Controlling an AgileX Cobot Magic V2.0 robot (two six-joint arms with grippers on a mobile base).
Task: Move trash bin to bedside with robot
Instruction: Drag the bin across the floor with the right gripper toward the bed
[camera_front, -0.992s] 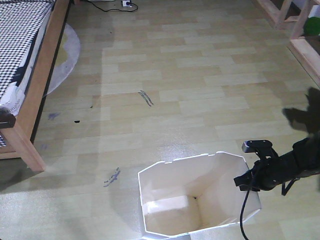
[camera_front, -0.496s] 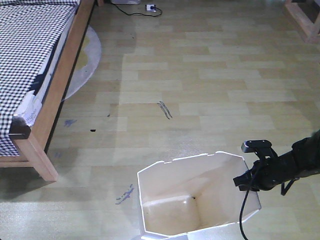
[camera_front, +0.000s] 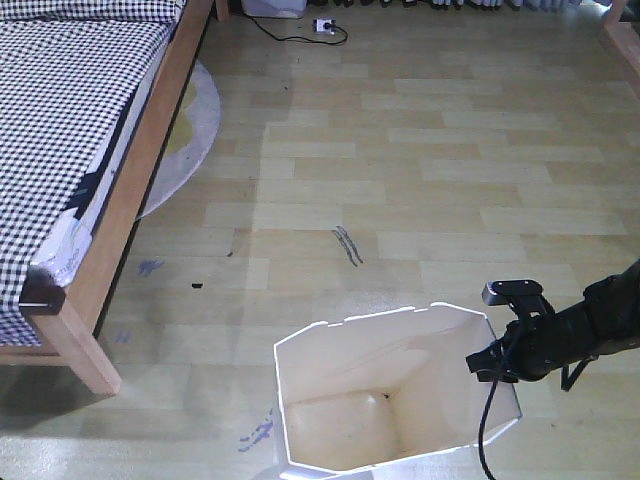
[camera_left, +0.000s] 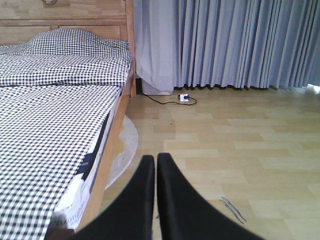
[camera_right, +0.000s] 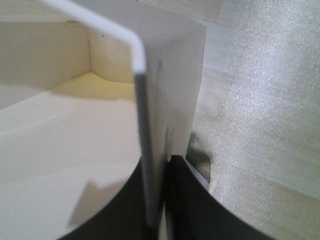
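Note:
The white trash bin (camera_front: 380, 365) stands low in the front view, cream inside and empty. My right gripper (camera_front: 492, 365), at the end of the slim black robot arm (camera_front: 580, 330), is shut on the bin's right rim. In the right wrist view its jaws (camera_right: 162, 172) pinch the thin bin wall (camera_right: 172, 75), one finger inside and one outside. The bedside lies to the left: a light-brown wooden frame (camera_front: 140, 200) with checked bedding (camera_front: 70, 110), apart from the bin. My left gripper (camera_left: 156, 160) is shut on nothing, pointing along the bed (camera_left: 55, 125).
A round grey rug (camera_front: 195, 125) pokes out from under the bed. A power strip with a black cable (camera_front: 322, 25) lies by the far wall, below grey curtains (camera_left: 225, 45). Dark scuff marks (camera_front: 348, 245) streak the wooden floor. Wooden furniture (camera_front: 625, 30) shows at top right.
The bed and the floor marks have slid right and down in the front view, so the bed fills more of it. The bin and right gripper keep their place in the frame.

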